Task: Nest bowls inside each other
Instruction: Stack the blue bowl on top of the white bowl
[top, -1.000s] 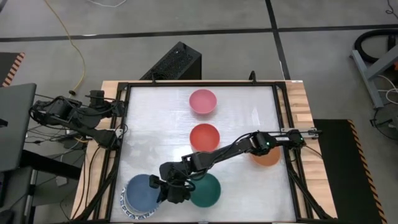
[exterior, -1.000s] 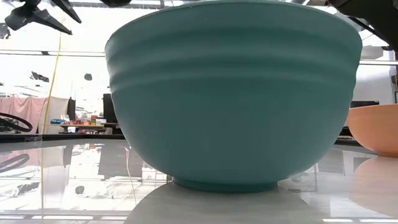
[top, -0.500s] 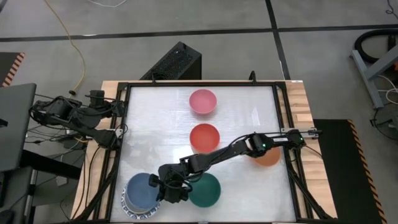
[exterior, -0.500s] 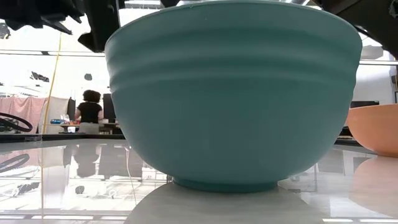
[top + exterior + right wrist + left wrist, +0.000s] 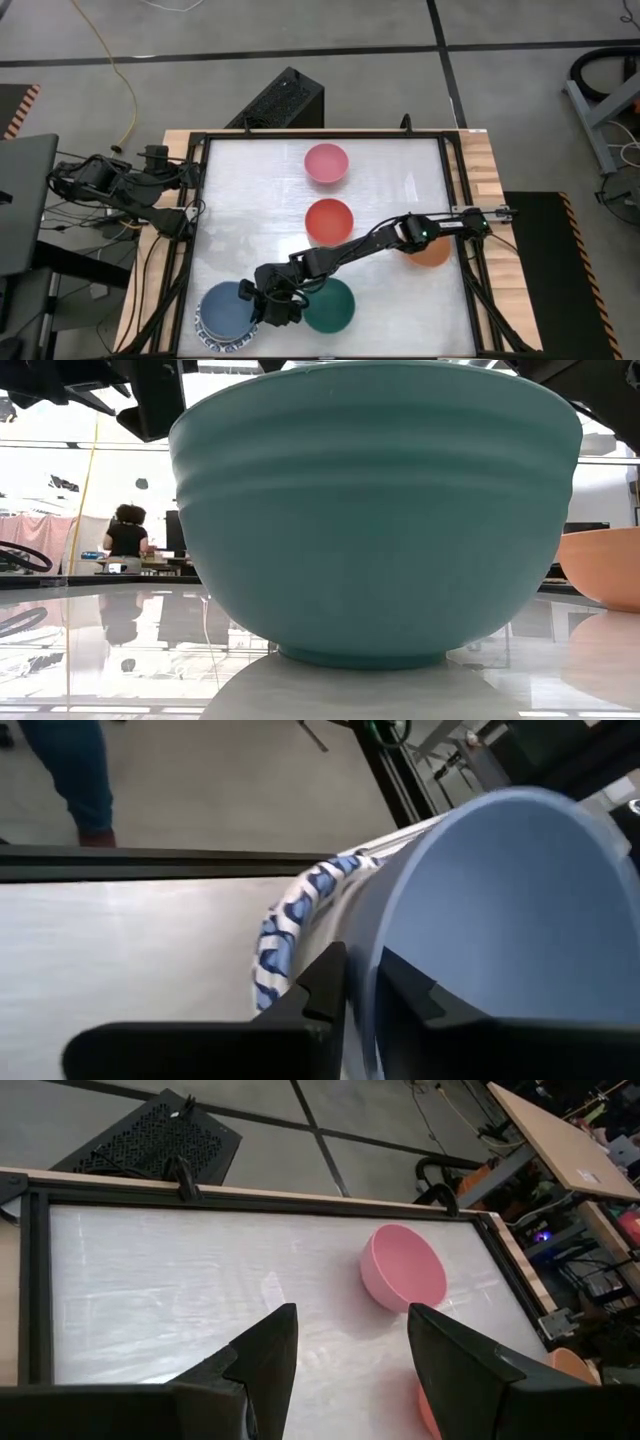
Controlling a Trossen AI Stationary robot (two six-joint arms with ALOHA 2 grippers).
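Straddling the rim of the blue bowl (image 5: 500,910), the right gripper (image 5: 362,982) has one finger inside and one outside the wall, w/ a thin gap showing either side of the rim, so jaws look narrow and just letting go; can't tell if any pinch is left. In the high view the right gripper (image 5: 272,305) sits at the near-left part of the table (image 5: 250,200), on the right edge of the blue bowl (image 5: 228,310), which sits only partly inside a white blue-patterned bowl (image 5: 212,341) whose rim peeks out underneath; wrist view shows that patterned rim (image 5: 290,925) just beside the blue wall. Stack isn't seated yet, blue one still high and off-centre, maybe tilted, hard to say. Dark green bowl (image 5: 329,305) is right next to the gripper on its other side and fills the low view (image 5: 375,510). Red bowl (image 5: 329,220) mid-table, pink bowl (image 5: 326,163) further back, orange bowl (image 5: 430,252) partly under the right arm's base end. Left gripper (image 5: 345,1350) is parked off the table's left edge, fingers apart, holding nothing, facing the pink bowl (image 5: 403,1268). To do this step well, imo: open fully before lifting so the inner finger doesn't drag the blue bowl back out, go straight up off the rim, no sideways swing since the green bowl is close enough to get bumped. Green is the closest candidate for next pick. Person (image 5: 126,538) in the room far behind, not involved.
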